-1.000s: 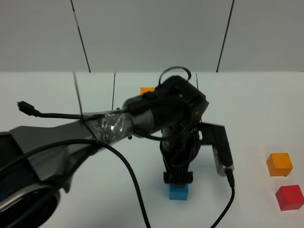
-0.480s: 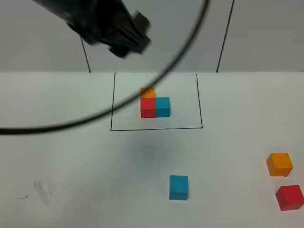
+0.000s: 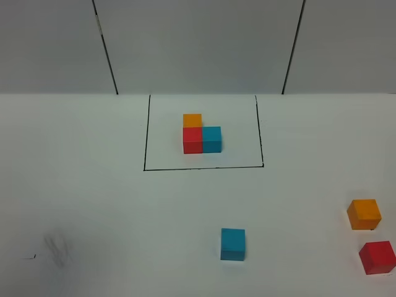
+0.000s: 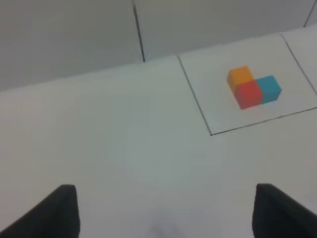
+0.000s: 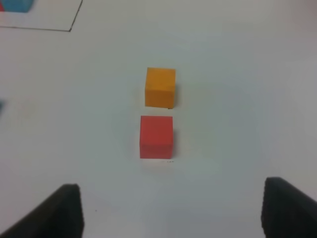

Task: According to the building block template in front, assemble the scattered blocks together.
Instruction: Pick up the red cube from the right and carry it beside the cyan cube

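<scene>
The building block template [image 3: 202, 135] is an L of orange, red and blue cubes inside a thin black outline [image 3: 204, 167]. It also shows in the left wrist view as the template [image 4: 252, 87]. Of the scattered blocks, the blue cube [image 3: 232, 244] lies alone near the front. The orange cube [image 3: 364, 214] and red cube [image 3: 377, 257] lie at the right. My left gripper [image 4: 171, 218] is open above bare table, empty. My right gripper [image 5: 176, 213] is open just short of the red cube [image 5: 156, 137], with the orange cube [image 5: 160, 87] beyond it. Neither arm shows in the exterior view.
The white table [image 3: 93, 204] runs back to a grey panelled wall [image 3: 198, 43] behind the template. A faint grey smudge [image 3: 55, 247] marks the table at the front left. A corner of the black outline [image 5: 73, 26] shows in the right wrist view.
The left arm, which stood directly over the blue cube a second ago, has swung up and out of the exterior view. The blue cube stays on the table. No cube has moved.
</scene>
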`<state>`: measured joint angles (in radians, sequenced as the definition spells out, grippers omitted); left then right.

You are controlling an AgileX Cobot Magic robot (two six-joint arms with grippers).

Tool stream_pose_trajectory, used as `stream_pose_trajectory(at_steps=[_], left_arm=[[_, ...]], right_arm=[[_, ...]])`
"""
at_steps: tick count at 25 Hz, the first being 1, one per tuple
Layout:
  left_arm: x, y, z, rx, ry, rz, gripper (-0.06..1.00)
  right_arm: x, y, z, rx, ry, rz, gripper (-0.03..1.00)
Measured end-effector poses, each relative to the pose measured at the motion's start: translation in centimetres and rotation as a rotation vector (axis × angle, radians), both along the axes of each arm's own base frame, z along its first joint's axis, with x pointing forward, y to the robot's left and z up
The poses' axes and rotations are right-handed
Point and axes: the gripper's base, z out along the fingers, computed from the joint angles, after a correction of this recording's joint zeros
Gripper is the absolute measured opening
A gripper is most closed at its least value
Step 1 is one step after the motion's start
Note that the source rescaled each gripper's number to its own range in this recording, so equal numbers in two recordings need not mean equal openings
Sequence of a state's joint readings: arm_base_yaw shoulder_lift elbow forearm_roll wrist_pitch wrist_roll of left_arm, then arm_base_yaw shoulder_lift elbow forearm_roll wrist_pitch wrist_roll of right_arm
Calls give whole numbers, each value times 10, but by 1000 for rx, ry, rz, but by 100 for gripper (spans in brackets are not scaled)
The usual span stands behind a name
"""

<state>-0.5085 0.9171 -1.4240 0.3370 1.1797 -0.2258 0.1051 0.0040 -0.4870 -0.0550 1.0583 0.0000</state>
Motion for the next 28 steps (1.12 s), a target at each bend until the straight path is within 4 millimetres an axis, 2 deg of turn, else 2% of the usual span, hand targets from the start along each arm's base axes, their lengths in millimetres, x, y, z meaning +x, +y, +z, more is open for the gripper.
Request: stream_pose_trajectory(at_steps=[2, 6, 9, 13, 16, 20, 28], left_arm=[[-36, 23, -12, -29, -51, 36, 64], [-96, 57, -49, -91, -135, 58, 63], [-128, 67, -74, -152, -168, -22, 63], [-156, 59, -105, -255, -204, -245, 63], [-159, 51, -121, -287, -196, -335, 63], [-149, 43, -142, -276, -147, -346, 63], [-124, 41, -186, -198, -7, -216, 58]], right_arm=[[0, 0, 0, 0, 0, 0, 54], [0, 0, 0, 0, 0, 0, 54], [0, 0, 0, 0, 0, 0, 54], [0, 0, 0, 0, 0, 0, 54], [0, 0, 0, 0, 0, 0, 54], [0, 0, 0, 0, 0, 0, 54], [0, 0, 0, 0, 0, 0, 54]])
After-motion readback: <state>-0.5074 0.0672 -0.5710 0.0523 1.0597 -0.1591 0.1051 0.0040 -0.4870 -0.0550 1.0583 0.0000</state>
